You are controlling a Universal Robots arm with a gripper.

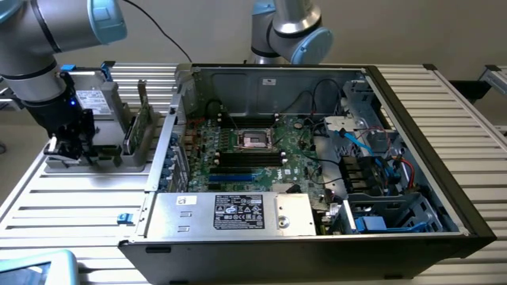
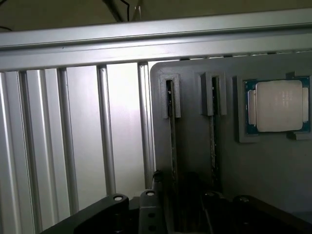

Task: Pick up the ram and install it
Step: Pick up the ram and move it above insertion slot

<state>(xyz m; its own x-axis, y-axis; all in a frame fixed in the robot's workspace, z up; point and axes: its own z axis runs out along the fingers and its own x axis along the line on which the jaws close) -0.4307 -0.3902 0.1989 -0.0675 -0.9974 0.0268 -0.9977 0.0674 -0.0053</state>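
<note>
Two ram sticks (image 2: 172,141) stand in a grey holder (image 2: 192,161) by the hand (image 1: 67,151); its grip is unclear.

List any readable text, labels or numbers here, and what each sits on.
Nothing is legible.
White label on the power supply: dense print and marks, too small to read.
Small sticker on the same power supply: too small to read.
Processor: no print can be made out on its lid.
</note>
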